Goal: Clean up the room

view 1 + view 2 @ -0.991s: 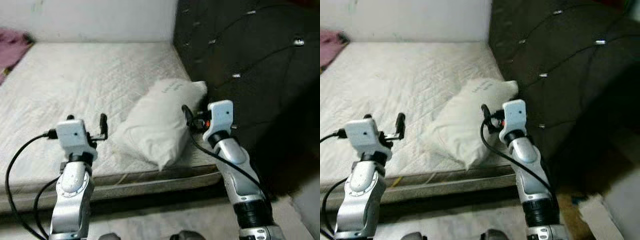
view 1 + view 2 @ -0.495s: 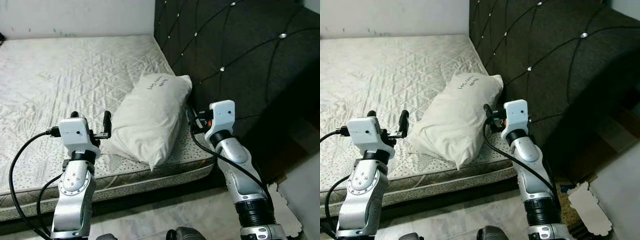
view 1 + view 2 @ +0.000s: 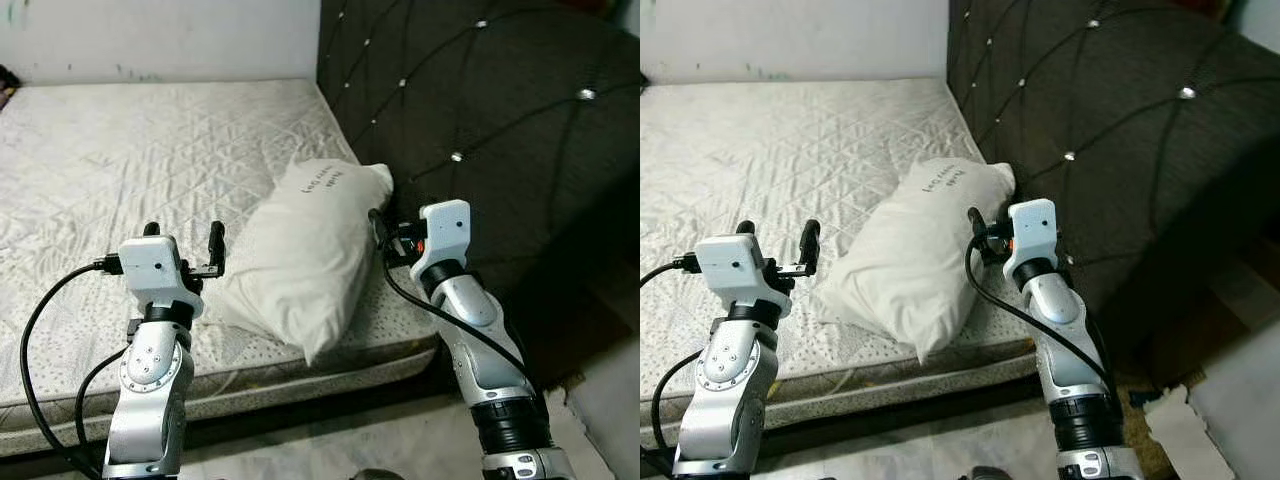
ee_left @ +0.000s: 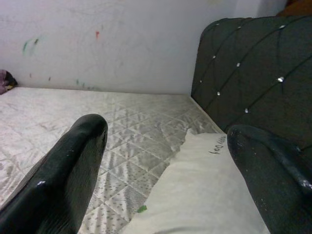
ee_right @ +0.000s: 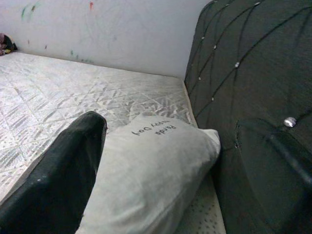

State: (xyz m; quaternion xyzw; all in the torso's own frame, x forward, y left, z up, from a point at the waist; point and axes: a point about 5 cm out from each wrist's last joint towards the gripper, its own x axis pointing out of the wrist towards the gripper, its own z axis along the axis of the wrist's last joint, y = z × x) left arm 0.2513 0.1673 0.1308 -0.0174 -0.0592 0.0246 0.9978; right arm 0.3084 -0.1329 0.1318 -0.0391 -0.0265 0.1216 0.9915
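Observation:
A white pillow with small dark writing lies at the near right corner of the bare quilted mattress, its far end against the dark tufted headboard. My left gripper is raised just left of the pillow, open, with nothing between its fingers. My right gripper hangs at the pillow's right side, between pillow and headboard, also open and empty. The right wrist view looks along the pillow with one finger beside it.
A white wall with small paint marks runs behind the bed. A purple cloth lies at the mattress's far left corner. The mattress edge is just in front of me, with pale floor and torn white pieces at the lower right.
The whole picture has shifted and sharpened as the head camera moved. Both arms hold the same raised pose, and the pillow lies where it was.

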